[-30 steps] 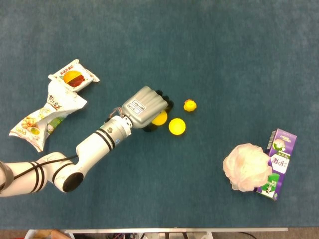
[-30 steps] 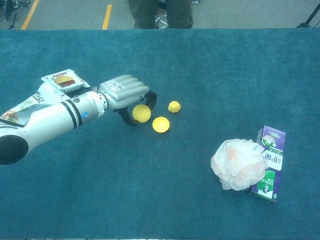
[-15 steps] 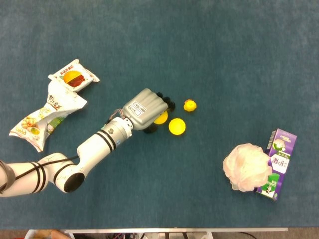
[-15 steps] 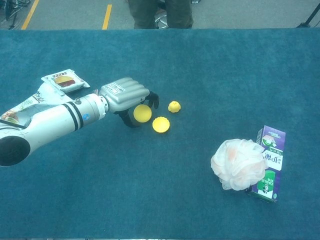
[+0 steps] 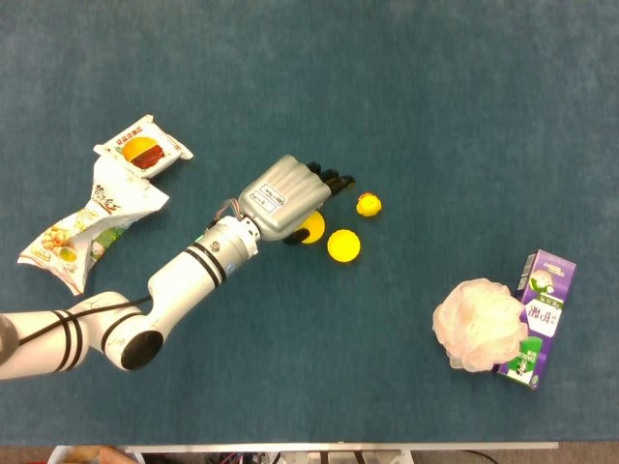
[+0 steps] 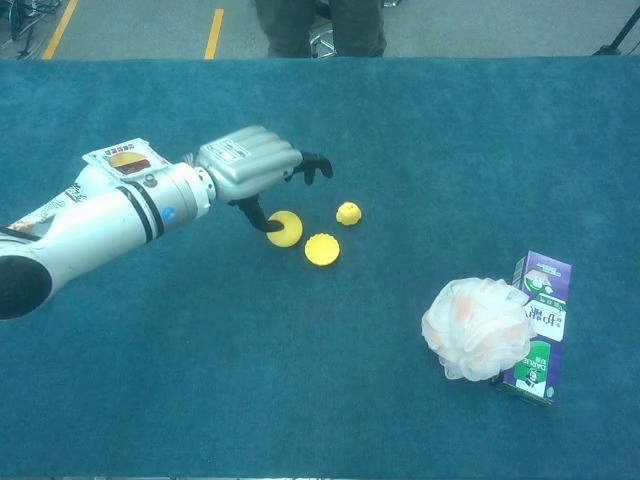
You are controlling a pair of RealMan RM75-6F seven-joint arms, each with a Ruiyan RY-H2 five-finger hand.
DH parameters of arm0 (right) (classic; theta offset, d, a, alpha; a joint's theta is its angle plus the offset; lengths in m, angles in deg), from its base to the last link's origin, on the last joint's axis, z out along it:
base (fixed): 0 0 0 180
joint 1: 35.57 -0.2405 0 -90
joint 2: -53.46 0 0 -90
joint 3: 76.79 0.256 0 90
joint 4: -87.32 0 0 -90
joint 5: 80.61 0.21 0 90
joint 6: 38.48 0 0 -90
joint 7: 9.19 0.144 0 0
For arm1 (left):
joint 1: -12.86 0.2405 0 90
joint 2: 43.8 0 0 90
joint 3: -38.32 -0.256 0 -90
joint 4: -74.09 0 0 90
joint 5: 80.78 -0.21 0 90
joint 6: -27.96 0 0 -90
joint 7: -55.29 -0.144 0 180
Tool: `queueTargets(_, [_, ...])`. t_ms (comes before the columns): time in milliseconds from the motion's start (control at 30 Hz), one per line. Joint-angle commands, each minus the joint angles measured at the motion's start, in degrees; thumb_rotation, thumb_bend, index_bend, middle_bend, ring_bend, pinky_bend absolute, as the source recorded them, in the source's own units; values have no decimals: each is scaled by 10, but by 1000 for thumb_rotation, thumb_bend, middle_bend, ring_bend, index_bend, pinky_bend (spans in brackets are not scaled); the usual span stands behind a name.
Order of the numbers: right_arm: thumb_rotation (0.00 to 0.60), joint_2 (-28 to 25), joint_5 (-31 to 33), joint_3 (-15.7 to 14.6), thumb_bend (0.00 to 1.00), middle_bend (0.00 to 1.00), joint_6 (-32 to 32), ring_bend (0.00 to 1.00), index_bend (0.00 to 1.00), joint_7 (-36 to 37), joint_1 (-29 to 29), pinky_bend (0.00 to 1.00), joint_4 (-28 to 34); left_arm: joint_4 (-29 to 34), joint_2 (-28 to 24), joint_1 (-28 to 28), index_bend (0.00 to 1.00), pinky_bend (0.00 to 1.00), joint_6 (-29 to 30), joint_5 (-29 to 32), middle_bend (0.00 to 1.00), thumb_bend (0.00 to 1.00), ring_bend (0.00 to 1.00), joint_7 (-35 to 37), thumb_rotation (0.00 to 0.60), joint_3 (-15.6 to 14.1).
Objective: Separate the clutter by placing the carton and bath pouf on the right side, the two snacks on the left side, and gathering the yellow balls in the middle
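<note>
My left hand (image 5: 285, 196) (image 6: 255, 170) hovers open, fingers spread, just above a yellow ball (image 5: 311, 228) (image 6: 285, 228) that lies on the cloth; only the thumb still reaches down beside the ball. A ridged yellow cap (image 5: 343, 245) (image 6: 321, 248) sits right next to it, and a smaller yellow thing (image 5: 368, 204) (image 6: 348, 213) a little farther back. Two snack packs (image 5: 143, 150) (image 5: 87, 224) lie at the left. The pale bath pouf (image 5: 479, 324) (image 6: 475, 328) leans against the purple carton (image 5: 540, 319) (image 6: 537, 325) at the right. My right hand is out of sight.
A blue cloth covers the table (image 5: 387, 87). In the chest view a person's legs (image 6: 320, 25) stand beyond the far edge, on a floor with yellow lines. The near table edge (image 5: 338, 447) runs along the bottom of the head view.
My left hand has uncurled and lifted, letting go of the yellow ball it held. The ball now rests beside the other two yellow things. Everything else stayed put.
</note>
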Motion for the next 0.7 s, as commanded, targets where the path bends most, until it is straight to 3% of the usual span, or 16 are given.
queueTargets(33, [600, -1, 0, 0, 0, 255, 1, 222, 109, -2, 1, 306, 1, 22, -17, 2, 205, 617, 13, 10, 303, 200, 359, -17, 600, 6])
queueTargets(333, [600, -6, -2, -4, 0, 255, -1, 222, 109, -8, 4, 306, 9, 114, -88, 31, 253, 617, 72, 6, 303, 200, 357, -73, 600, -6])
queueTargets(533, [600, -14, -12, -13, 0, 255, -4, 222, 109, -21, 10, 306, 21, 169, -144, 78, 279, 614, 169, -27, 303, 200, 349, -131, 600, -21])
queueTargets(700, [600, -29, -28, -26, 0, 255, -6, 222, 133, -58, 16, 306, 48, 223, -215, 144, 295, 613, 265, -70, 305, 200, 345, -151, 600, -50])
